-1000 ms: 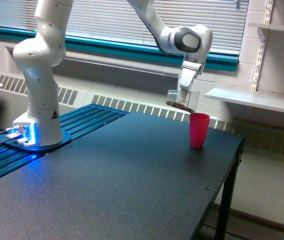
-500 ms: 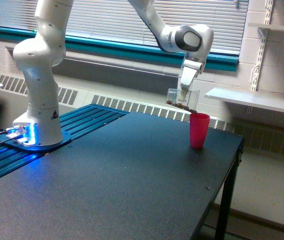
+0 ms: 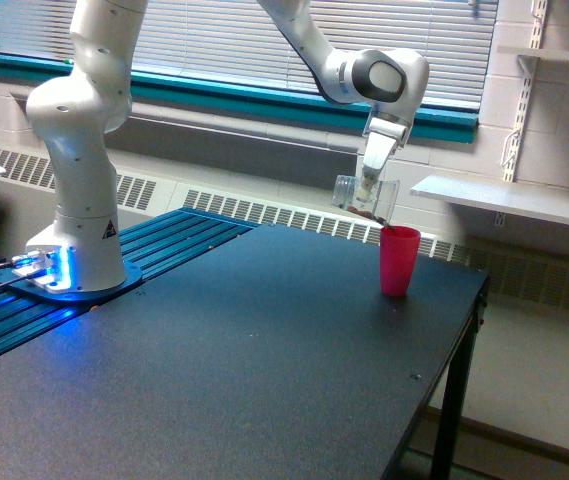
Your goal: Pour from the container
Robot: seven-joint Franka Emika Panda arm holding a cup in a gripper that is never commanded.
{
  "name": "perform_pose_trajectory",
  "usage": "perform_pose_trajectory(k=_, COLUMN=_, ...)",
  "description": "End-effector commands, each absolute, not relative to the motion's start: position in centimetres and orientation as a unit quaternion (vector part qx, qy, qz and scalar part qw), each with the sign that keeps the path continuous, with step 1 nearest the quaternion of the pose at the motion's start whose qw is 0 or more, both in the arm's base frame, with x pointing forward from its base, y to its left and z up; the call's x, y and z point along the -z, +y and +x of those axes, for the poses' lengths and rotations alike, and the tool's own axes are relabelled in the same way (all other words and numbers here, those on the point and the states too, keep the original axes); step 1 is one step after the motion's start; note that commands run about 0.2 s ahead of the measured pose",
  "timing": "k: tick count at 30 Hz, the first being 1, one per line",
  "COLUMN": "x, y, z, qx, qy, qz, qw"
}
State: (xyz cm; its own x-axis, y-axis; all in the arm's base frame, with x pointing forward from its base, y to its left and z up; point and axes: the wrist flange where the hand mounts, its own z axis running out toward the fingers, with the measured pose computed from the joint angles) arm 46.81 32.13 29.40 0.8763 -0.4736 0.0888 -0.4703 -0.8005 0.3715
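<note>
I see: pink cup (image 3: 399, 260) upright on desk (image 3: 244, 360) near its far edge | white shelf (image 3: 509, 198) beyond cup | blinds (image 3: 224, 40) behind desk

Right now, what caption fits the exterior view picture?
Robot claw tips the clear cup of brown bits over the pink cup on the black table.
</note>
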Motion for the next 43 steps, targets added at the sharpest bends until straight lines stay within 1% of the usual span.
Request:
perform_pose_trajectory(k=1, x=-29.4, y=32.6, z=46.6, qx=0.007, qy=-0.227, qz=0.952, qw=0.203)
perform_pose_trajectory(k=15, x=-29.3, y=32.6, z=46.8, qx=0.01, qy=-0.221, qz=0.952, qw=0.211)
perform_pose_trajectory(k=22, x=-29.4, y=32.9, z=47.1, qx=0.008, qy=-0.22, qz=0.953, qw=0.208)
perform_pose_trajectory(k=35, x=-30.7, y=33.6, z=48.0, qx=-0.009, qy=-0.22, qz=0.955, qw=0.197)
perform_pose_trajectory(k=43, x=-31.2, y=33.3, z=48.8, qx=-0.026, qy=-0.218, qz=0.955, qw=0.199)
